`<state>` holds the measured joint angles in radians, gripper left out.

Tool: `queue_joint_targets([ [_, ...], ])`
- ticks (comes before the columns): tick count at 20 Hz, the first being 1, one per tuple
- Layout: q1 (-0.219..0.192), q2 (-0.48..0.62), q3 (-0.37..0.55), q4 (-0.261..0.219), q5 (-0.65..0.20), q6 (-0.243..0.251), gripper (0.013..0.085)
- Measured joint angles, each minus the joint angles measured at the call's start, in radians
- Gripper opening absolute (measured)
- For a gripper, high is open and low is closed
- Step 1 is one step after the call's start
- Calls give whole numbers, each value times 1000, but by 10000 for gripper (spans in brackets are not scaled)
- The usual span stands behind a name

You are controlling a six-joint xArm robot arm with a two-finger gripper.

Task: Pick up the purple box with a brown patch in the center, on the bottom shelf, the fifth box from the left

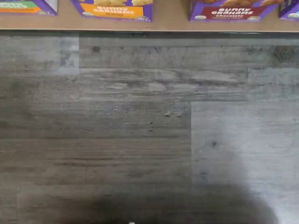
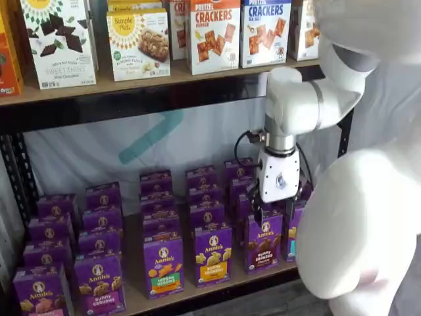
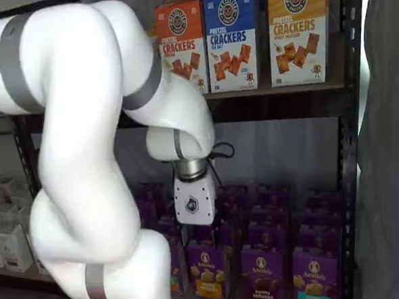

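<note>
The arm hangs in front of the rack, and the gripper points down over the floor in front of the bottom shelf. Its white body shows in both shelf views. The black fingers read dark against the cartons, so no gap shows plainly, but the claw stands released, jaws spread wide and nothing between them.

The purple box stands upright at the shelf's front edge, brown cookies and maroon label facing out, lower than the fingers and further back. A purple carton with a yellow label sits just beside it. In the wrist view the target's label shows at the frame's edge, with grey plank floor filling the rest. That suggests the wrist is out ahead of the shelf, left of this carton and not yet lined up to straddle it; the close neighbours leave the fingers little room.
</note>
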<state>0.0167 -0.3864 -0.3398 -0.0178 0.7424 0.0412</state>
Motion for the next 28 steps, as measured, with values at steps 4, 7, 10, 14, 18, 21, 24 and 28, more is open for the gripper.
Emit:
queue_joint_targets([
  [4,-12,108,-2,20,-103,-28,850],
  [7,-19,186,-12,19,-170,-35,850],
  [10,-29,260,-27,8,-234,-36,850],
  [14,-52,378,-68,-24,-309,-30,850],
  [18,-71,466,-102,-35,-375,-39,850],
  [21,-91,549,-147,-53,-408,-42,850],
  [24,-102,610,-185,-59,-428,-48,850],
  [28,-109,669,-230,-42,-448,-72,850],
])
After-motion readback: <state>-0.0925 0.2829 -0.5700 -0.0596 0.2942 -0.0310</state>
